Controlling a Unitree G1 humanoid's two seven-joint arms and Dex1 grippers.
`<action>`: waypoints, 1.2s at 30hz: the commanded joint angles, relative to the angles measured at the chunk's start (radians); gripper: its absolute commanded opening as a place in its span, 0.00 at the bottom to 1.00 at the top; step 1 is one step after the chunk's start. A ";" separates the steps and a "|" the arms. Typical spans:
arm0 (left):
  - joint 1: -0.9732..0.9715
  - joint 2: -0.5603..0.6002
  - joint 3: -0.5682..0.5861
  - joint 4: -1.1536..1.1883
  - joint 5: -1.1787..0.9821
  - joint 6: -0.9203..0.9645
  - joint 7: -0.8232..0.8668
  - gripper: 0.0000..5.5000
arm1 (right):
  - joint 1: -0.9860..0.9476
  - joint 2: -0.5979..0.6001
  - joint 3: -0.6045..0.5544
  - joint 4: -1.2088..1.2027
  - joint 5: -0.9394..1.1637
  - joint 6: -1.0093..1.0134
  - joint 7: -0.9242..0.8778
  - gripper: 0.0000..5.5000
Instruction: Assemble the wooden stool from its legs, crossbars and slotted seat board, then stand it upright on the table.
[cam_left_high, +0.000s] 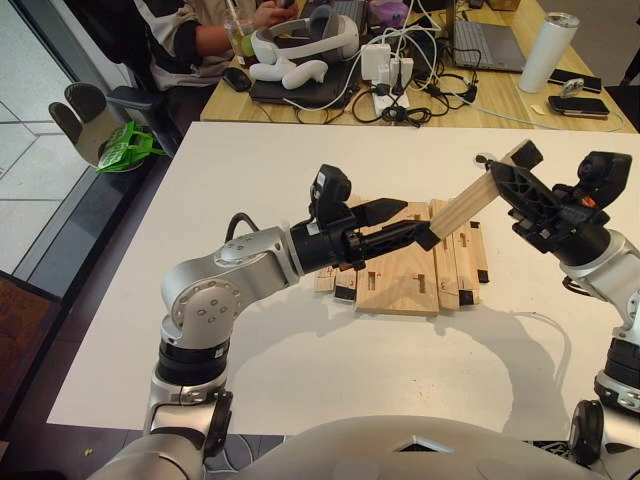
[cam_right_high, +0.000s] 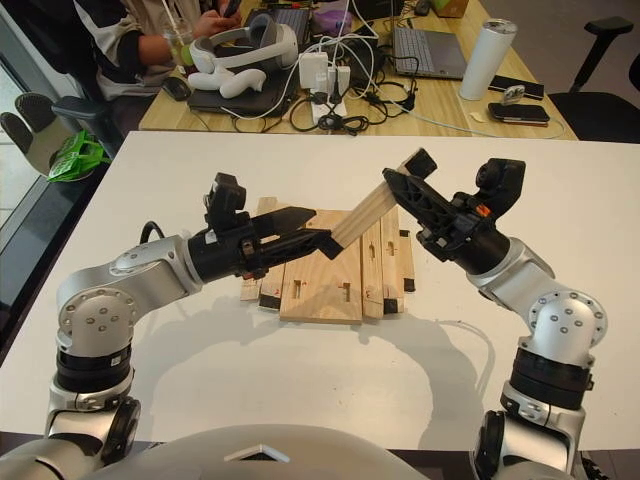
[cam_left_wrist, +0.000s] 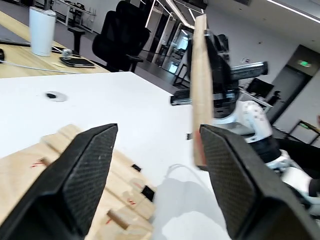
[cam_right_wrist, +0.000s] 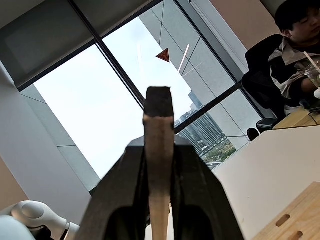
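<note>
The white table (cam_left_high: 300, 380) carries the stool parts at its middle. The slotted seat board (cam_left_high: 400, 285) lies flat there. Loose wooden pieces with black ends lie just beside it on the right (cam_left_high: 462, 262), and more on the left (cam_left_high: 328, 282).

The left gripper (cam_left_high: 420, 224) hovers over the board's far part, fingers (cam_left_wrist: 85, 175) spread wide and holding nothing.

The right gripper (cam_left_high: 505, 180), further right and higher, is clamped on a wooden leg (cam_left_high: 465, 208). The leg tilts, its black-capped end (cam_left_high: 527, 154) up and to the right. Its lower end is just beyond the tip of one of the left gripper's spread fingers; I cannot tell whether they touch.

Beyond the table stands a wooden desk (cam_left_high: 500, 105) with a headset (cam_left_high: 305, 40), tangled cables (cam_left_high: 395, 95) and a white tumbler (cam_left_high: 548, 50).
</note>
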 joint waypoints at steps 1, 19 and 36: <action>0.017 0.029 0.006 0.026 0.094 -0.017 0.050 0.55 | -0.024 -0.015 -0.007 -0.006 0.019 -0.005 -0.024 0.07; -0.004 -0.083 0.125 0.133 0.812 -0.456 0.535 0.55 | 0.061 0.155 0.358 -0.206 -1.078 -0.450 -0.688 0.07; 0.002 -0.130 0.162 0.130 0.869 -0.451 0.484 0.55 | 0.150 0.413 0.598 -0.305 -1.473 -0.265 -0.924 0.07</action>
